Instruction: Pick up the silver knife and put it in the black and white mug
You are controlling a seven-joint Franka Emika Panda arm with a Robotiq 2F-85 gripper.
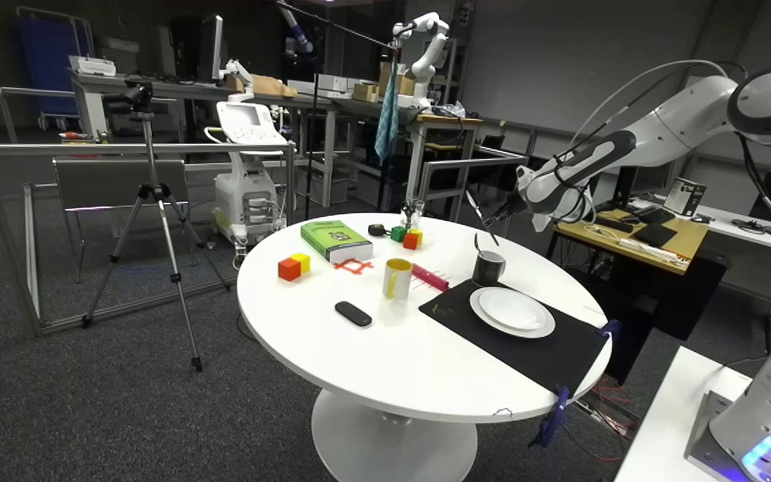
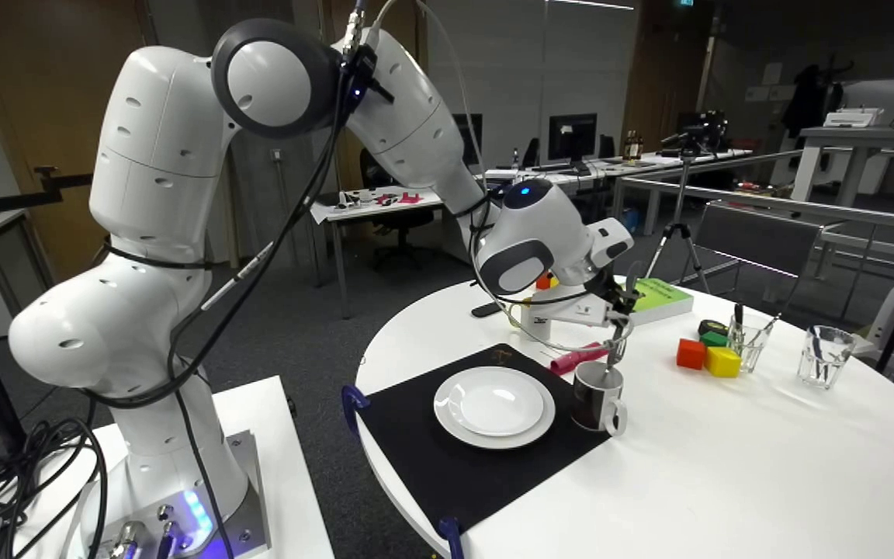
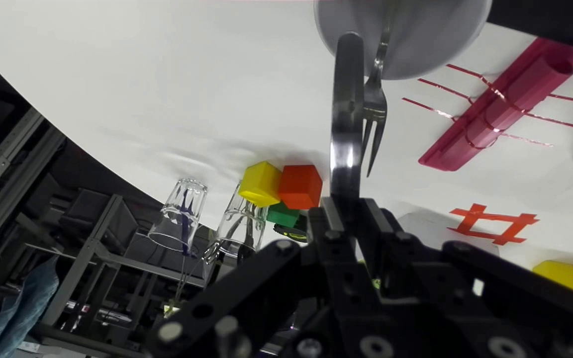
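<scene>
Above the black and white mug, fingers pinch the silver knife, writing on the book unreadable.

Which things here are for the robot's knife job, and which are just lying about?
For the job:
silver knife, held in the gripper
black and white mug, where the knife should go

Not for the job:
fork in that mug
white plates
green book
coloured blocks
yellow-handled mug
drinking glasses

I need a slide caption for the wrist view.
Black gripper clasps a slender silver metal knife, one end toward a cylindrical black and white mug holding a silver metal fork.
</scene>
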